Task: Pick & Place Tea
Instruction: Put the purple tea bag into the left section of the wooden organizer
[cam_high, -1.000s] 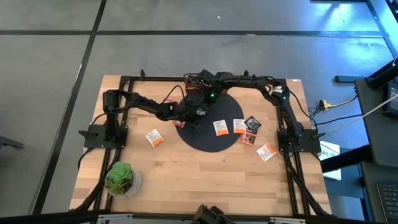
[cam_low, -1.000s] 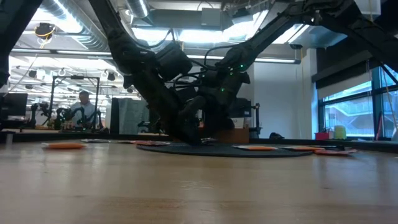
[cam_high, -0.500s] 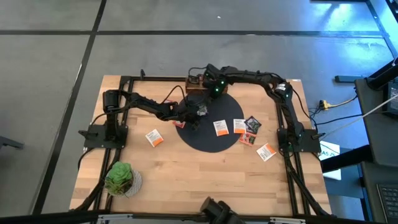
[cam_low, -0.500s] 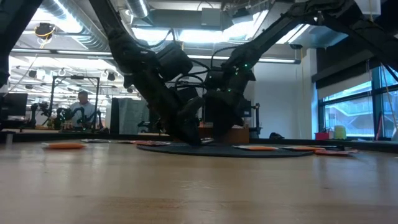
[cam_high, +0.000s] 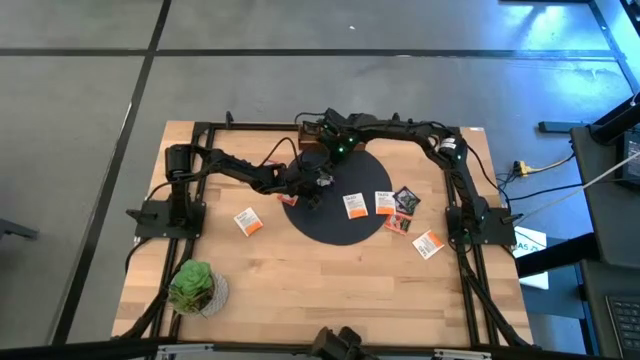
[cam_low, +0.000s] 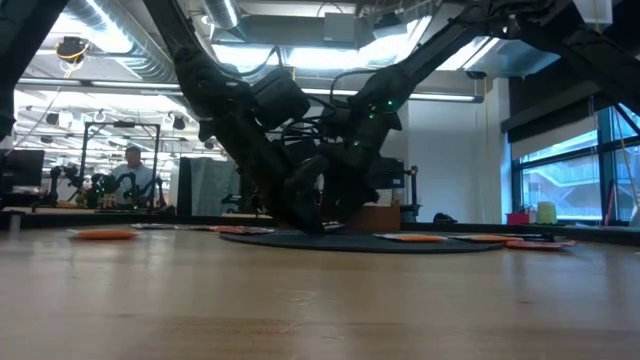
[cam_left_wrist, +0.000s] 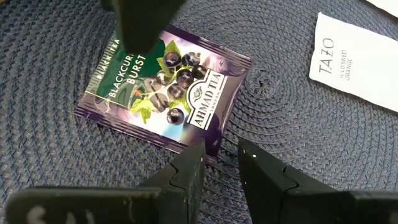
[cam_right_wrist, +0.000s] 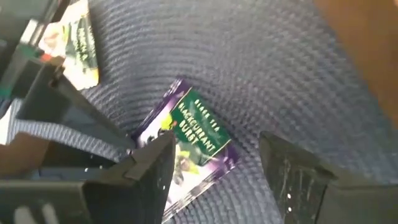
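Where the high view looks down, both arms meet over the black round mat (cam_high: 335, 205), with orange packets (cam_high: 352, 205) scattered nearby. In the left wrist view, the left gripper (cam_left_wrist: 219, 149), narrowly parted, holds nothing beside the purple tea packet (cam_left_wrist: 165, 87). In the right wrist view, the right gripper (cam_right_wrist: 214, 165) spreads empty above that packet lying flat.

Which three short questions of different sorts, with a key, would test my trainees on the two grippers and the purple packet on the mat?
1. True or false: the purple blackcurrant tea packet lies flat on the dark woven mat.
2. Which gripper's fingers stand wide apart above that packet? A) left gripper B) right gripper
3. Fill in: the white packet near the purple one reads TAZO and, below it, sweet ____.

Key: 1 true. 2 B; the left gripper's fingers show only a narrow gap, their tips at the packet's edge. 3 orange.
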